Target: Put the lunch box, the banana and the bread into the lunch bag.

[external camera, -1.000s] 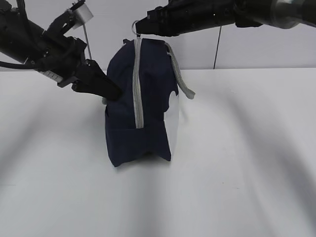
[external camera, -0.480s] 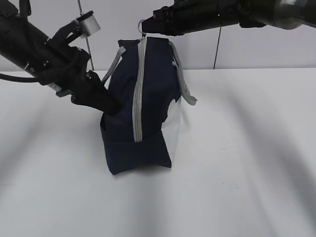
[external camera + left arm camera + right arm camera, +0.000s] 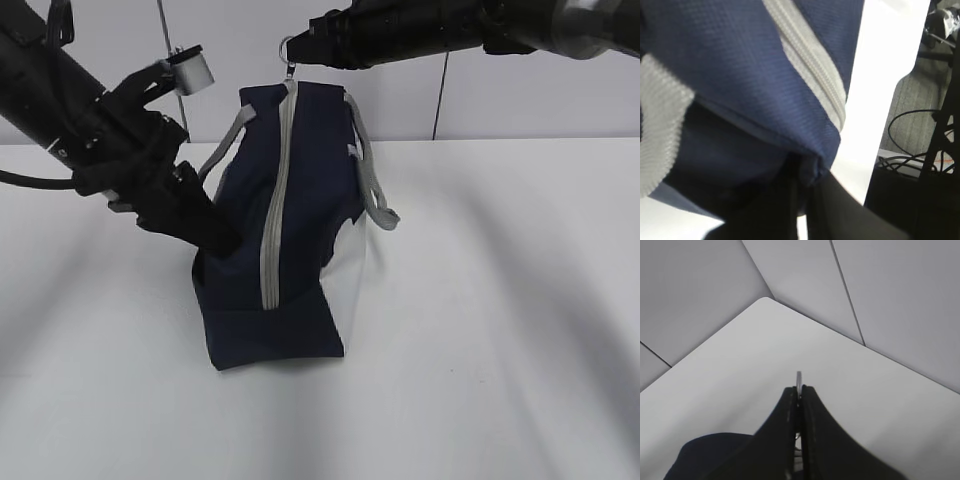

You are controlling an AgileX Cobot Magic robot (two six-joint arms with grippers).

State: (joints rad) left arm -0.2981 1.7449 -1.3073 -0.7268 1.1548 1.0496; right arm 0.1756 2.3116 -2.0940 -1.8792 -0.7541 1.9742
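On my monitors, the navy-blue fabric lunch bag [image 3: 300, 200] shows a fine woven texture, a pale grey zipper strip [image 3: 275, 200] running down its dark panel, a white side panel [image 3: 348, 265] and light grey webbing strap handles [image 3: 370, 180]. A small silver metal ring pull [image 3: 288, 45] glints at its top. Both matte black robot grippers, left [image 3: 205, 230] and right [image 3: 305, 45], stand out against the plain white table [image 3: 500, 300] and pale grey wall panels [image 3: 240, 40].

exterior frontal, wrist views close on lunch bag [image 3: 280, 230]
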